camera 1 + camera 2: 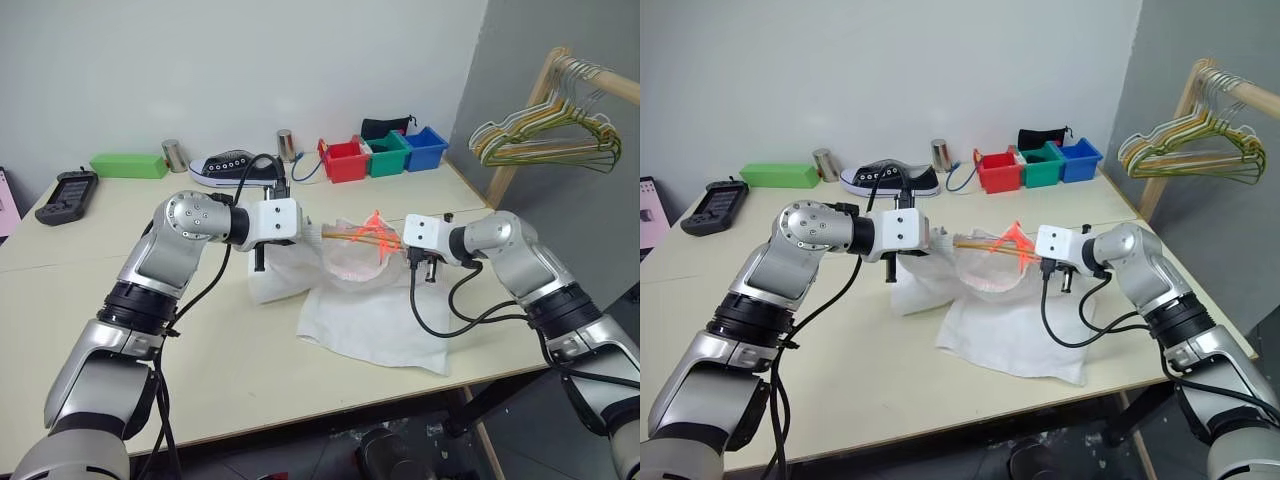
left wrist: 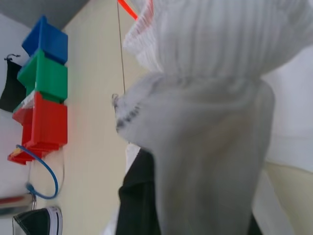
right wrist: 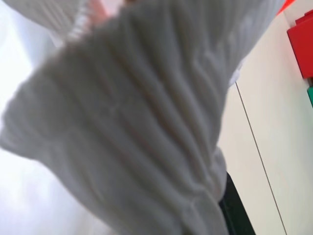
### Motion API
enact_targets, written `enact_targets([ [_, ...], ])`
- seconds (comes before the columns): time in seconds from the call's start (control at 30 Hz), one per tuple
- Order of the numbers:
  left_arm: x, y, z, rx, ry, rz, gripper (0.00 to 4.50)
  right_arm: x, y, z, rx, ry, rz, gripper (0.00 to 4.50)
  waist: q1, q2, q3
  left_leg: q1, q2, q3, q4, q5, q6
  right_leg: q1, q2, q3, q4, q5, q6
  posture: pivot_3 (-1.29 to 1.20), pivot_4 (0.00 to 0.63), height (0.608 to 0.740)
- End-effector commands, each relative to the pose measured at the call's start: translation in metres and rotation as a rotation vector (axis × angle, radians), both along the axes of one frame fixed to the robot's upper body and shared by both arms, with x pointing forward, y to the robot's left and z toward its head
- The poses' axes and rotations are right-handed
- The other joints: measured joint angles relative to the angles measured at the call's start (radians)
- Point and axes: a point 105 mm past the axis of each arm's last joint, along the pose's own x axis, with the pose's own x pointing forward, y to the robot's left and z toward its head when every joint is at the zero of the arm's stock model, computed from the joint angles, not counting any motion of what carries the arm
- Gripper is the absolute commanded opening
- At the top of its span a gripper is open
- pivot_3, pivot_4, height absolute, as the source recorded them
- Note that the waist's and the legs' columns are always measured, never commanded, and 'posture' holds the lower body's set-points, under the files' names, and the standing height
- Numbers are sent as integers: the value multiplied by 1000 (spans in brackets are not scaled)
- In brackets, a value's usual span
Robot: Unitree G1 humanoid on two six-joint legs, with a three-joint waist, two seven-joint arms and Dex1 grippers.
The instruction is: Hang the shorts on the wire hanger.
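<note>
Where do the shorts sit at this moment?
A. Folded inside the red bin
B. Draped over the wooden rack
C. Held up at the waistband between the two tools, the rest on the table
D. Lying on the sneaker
C: the shorts have their waistband lifted between the left tool and right tool, with the lower cloth lying on the table.

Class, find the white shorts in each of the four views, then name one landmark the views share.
Left eye view: shorts at centre, draped on the table between both arms.
Right eye view: centre, draped on the table.
Left wrist view: bunched cloth close up, centre and right.
Right wrist view: ribbed waistband across most of the picture.
Shared landmark: red bin.
</note>
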Motion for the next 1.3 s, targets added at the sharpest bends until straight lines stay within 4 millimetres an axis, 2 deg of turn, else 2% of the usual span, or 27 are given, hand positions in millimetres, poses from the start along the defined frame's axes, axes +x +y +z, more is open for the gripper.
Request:
enact_targets([
  [0.03,-3,-4,47,-99,-94,-60,1445,6,-12,16,2,-52,-30,0,0,0,0,0,0,0,0,0,0,0,0,0,0,0,0,-247,1,740],
  [0.1,-9,-5,56,-127,-72,-86,1742,6,-11,13,11,-43,-35,0,-2,0,0,0,0,0,0,0,0,0,0,0,0,0,0,-246,2,740],
  [0.23,-14,-2,63,-132,-45,-105,2606,7,-11,11,22,-40,-46,0,-5,0,0,1,0,1,-1,0,0,0,0,1,0,0,0,-246,1,740],
  [0.53,-15,28,73,-77,-58,-32,4430,3,-13,8,106,15,-107,0,-1,0,0,1,0,1,-1,0,0,1,0,1,0,0,0,-255,0,740],
  [0.73,-8,28,91,-302,-93,42,4489,-6,-20,10,255,75,-244,0,0,0,0,1,0,1,-1,0,0,0,0,1,0,0,0,-255,0,740],
  [0.83,-11,16,87,-403,-73,46,4489,-18,-27,6,338,126,-350,0,1,0,0,1,0,0,-1,0,0,1,0,0,0,0,0,-264,0,740],
  [0.97,-19,-14,76,-559,-23,34,4489,-44,-35,-6,473,228,-539,0,8,0,-2,1,1,0,0,0,0,2,0,0,0,0,0,-289,2,740],
  [1.1,-26,-42,69,-665,23,14,4489,-62,-59,-19,539,283,-773,0,7,0,-2,0,0,0,1,0,0,1,0,1,0,0,0,-321,5,740],
  [1.17,-31,-66,63,-727,63,-19,4489,-70,-85,-26,553,263,-945,0,3,0,-3,1,-1,0,1,0,0,1,0,1,0,0,1,-345,3,740],
  [1.23,-35,-85,60,-771,87,-44,4489,-76,-103,-24,560,209,-1054,0,2,1,-5,1,-1,0,1,0,0,3,0,1,-1,0,1,-368,3,740],
  [1.3,-36,-97,61,-807,98,-53,4489,-79,-112,-19,580,162,-1119,0,-5,1,-6,1,-1,0,1,0,0,5,0,1,-3,0,1,-368,3,740],
])
